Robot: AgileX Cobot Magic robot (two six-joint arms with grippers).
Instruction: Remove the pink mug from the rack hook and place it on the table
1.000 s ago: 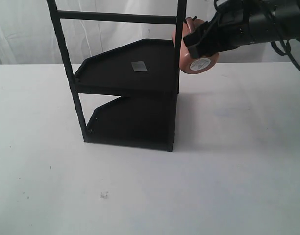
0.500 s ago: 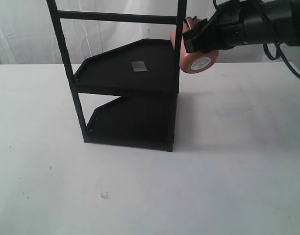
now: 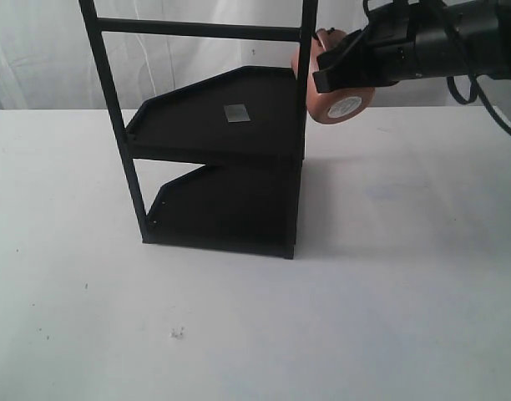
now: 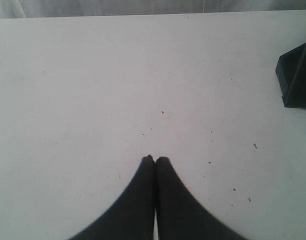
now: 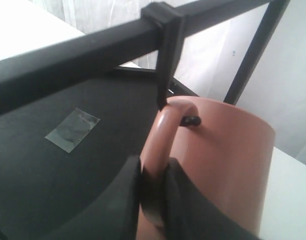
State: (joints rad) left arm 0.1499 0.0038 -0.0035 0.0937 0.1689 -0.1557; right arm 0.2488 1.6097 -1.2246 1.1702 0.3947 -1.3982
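The pink mug (image 3: 343,104) hangs on its side at the upper right post of the black rack (image 3: 230,125), its white base sticker facing the exterior camera. My right gripper (image 3: 326,71) is shut on the mug's handle (image 5: 160,135). The right wrist view shows the mug body (image 5: 223,160) and the small black rack hook (image 5: 191,120) still poking through the handle loop. My left gripper (image 4: 155,160) is shut with nothing in it, over the white table (image 4: 118,85); it is out of the exterior view.
The black two-shelf rack stands mid-table, with a tape patch (image 3: 236,113) on its upper shelf. Its top crossbar (image 5: 93,47) runs just above the mug. A rack corner (image 4: 297,80) shows at the edge of the left wrist view. White table (image 3: 389,276) spreads right of the rack.
My right gripper and the mug have hardly moved. The left gripper's earlier state is not shown.
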